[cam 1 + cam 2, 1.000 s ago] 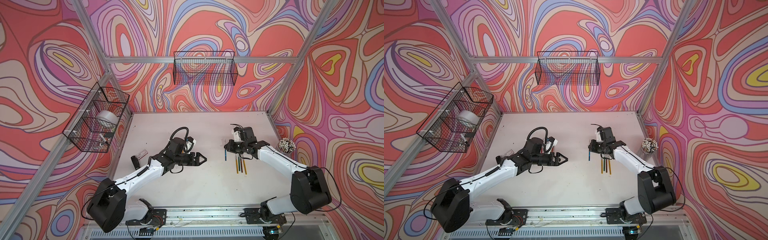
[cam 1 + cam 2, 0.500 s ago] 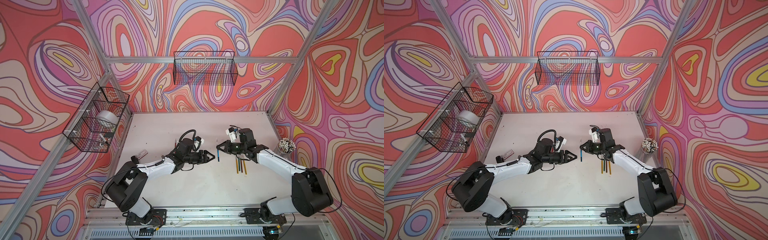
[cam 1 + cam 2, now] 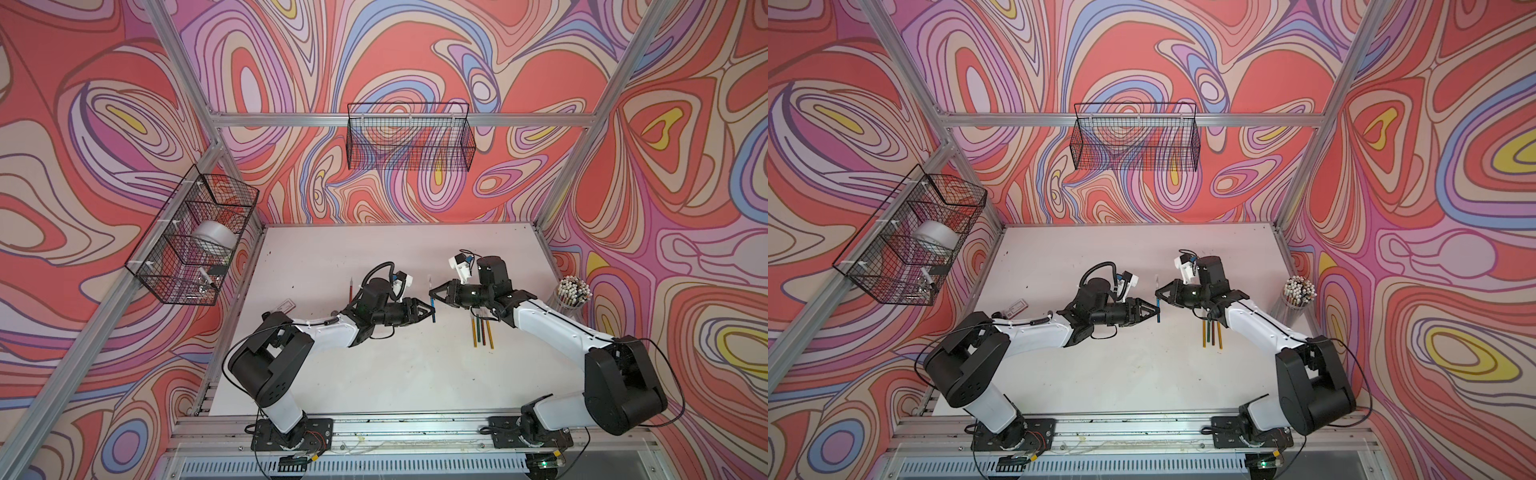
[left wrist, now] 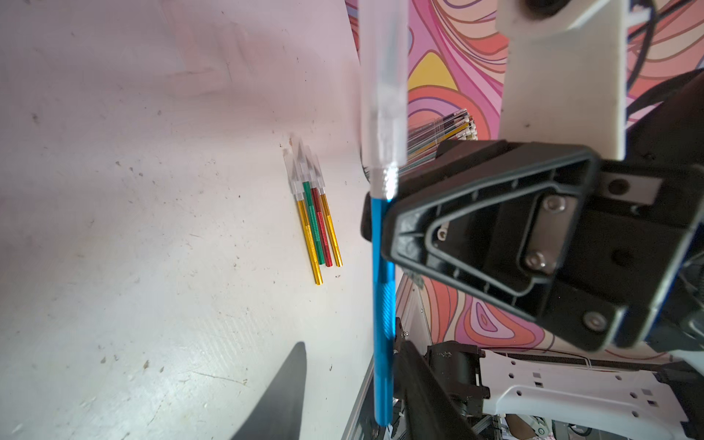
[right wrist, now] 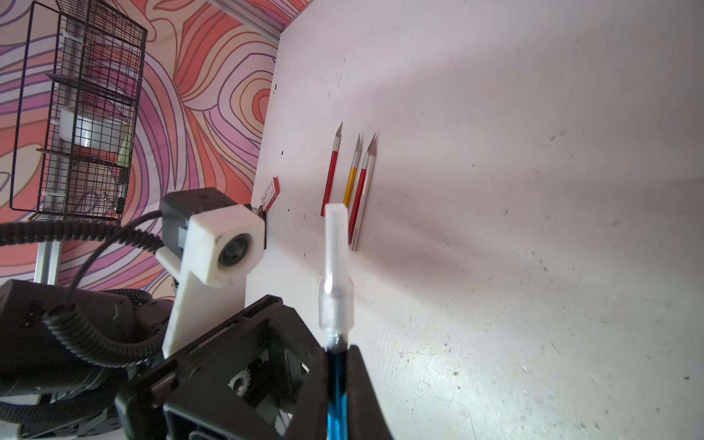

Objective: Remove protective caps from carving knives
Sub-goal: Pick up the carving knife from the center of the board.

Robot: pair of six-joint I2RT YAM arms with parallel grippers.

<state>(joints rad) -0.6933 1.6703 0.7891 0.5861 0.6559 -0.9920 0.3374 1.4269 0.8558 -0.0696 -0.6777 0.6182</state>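
Note:
My right gripper (image 3: 433, 296) (image 5: 337, 358) is shut on the handle of a blue carving knife (image 3: 432, 312) (image 5: 337, 392), held upright above the table's middle. A translucent protective cap (image 5: 335, 266) (image 4: 383, 95) covers its blade. My left gripper (image 3: 429, 309) (image 4: 352, 354) is open around the knife's lower handle (image 4: 383, 304). One finger touches the handle, while the other finger (image 4: 282, 400) stands well apart from it. Several capped knives (image 3: 482, 328) (image 4: 316, 213) lie side by side under the right arm. Several uncapped knives (image 5: 350, 179) lie behind the left arm.
A clear cup of white-tipped sticks (image 3: 573, 291) stands at the table's right edge. A small red and white box (image 3: 284, 307) lies near the left edge. Wire baskets hang on the left wall (image 3: 191, 237) and the back wall (image 3: 409, 137).
My left arm has swung right until its jaws straddle the blue knife, and they have narrowed. The right gripper has carried the knife left toward the table's middle.

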